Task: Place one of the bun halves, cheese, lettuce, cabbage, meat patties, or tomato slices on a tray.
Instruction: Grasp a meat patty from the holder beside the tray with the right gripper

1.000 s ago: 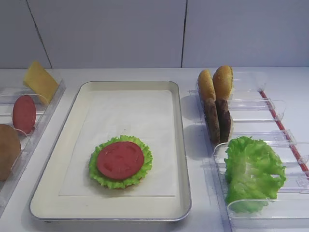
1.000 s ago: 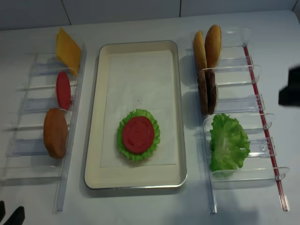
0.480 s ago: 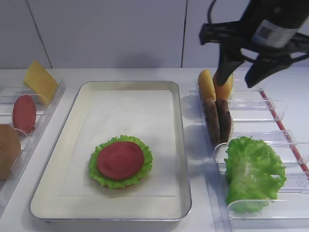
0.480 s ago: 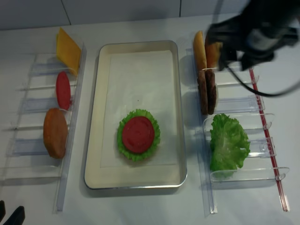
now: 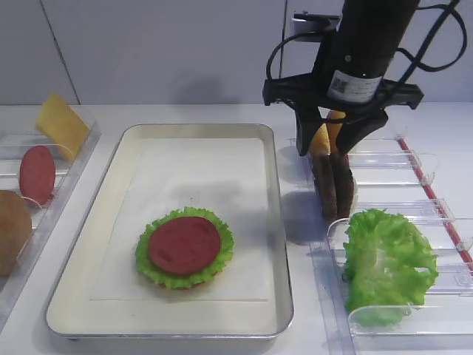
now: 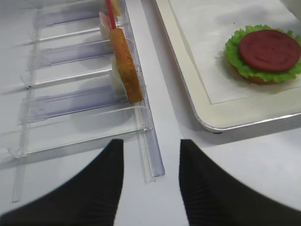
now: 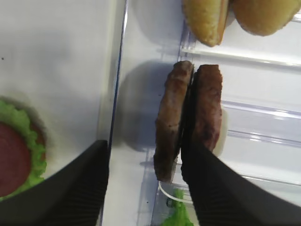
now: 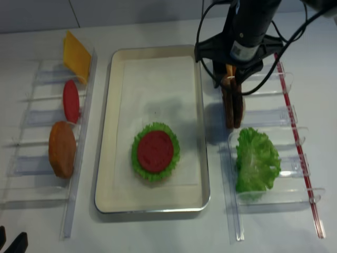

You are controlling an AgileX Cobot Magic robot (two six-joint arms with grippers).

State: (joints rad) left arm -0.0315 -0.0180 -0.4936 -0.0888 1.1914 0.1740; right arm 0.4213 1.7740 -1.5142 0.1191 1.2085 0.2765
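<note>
My right gripper hangs open just above two meat patties standing on edge in the right rack. One finger is left of the patties and the other over the gap between them. It holds nothing. Bun halves stand behind them. The tray carries a tomato slice on lettuce. My left gripper is open and empty over the table, beside the left rack's end. Cheese leans at the far left. The lettuce is in view.
The left clear rack holds a tomato slice and a bun half. The right rack holds loose lettuce near its front. A white wall stands behind the table.
My right arm has come into view from the right. It passed over the bun halves and came down above the patties. The food and my left gripper have not moved.
</note>
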